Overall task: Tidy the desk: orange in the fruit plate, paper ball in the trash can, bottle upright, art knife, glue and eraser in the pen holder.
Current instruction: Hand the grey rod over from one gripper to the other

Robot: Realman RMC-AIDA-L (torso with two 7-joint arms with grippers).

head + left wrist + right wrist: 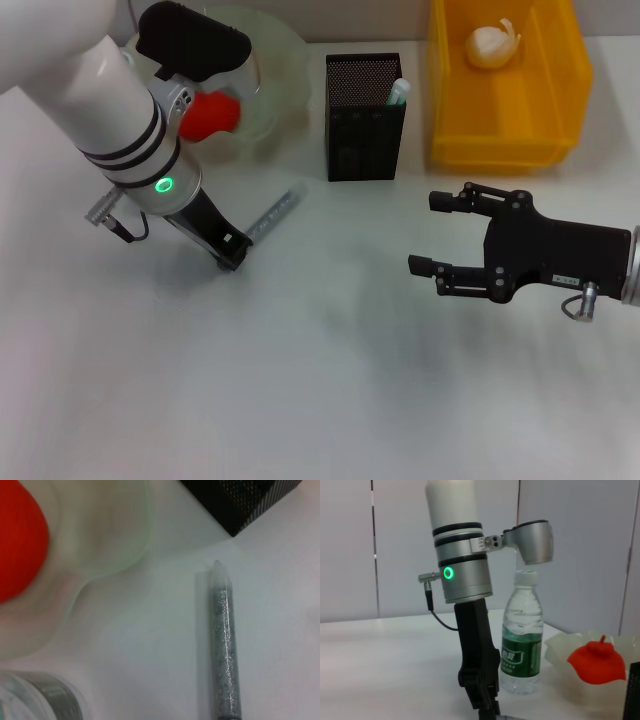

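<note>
The grey glittery art knife (274, 212) lies on the table between the fruit plate (285, 60) and the black mesh pen holder (364, 120); it also shows in the left wrist view (223, 640). My left gripper (232, 252) points down at the table, at the knife's near end. The red-orange fruit (210, 115) sits in the plate. A pale stick (398, 93) stands in the holder. The paper ball (493, 45) lies in the yellow bin (500, 140). The bottle (521, 635) stands upright behind my left arm. My right gripper (422, 233) is open and empty, right of centre.
The plate, the pen holder and the bin line the far edge of the white table. My left arm (120, 110) hides the bottle in the head view. No eraser shows.
</note>
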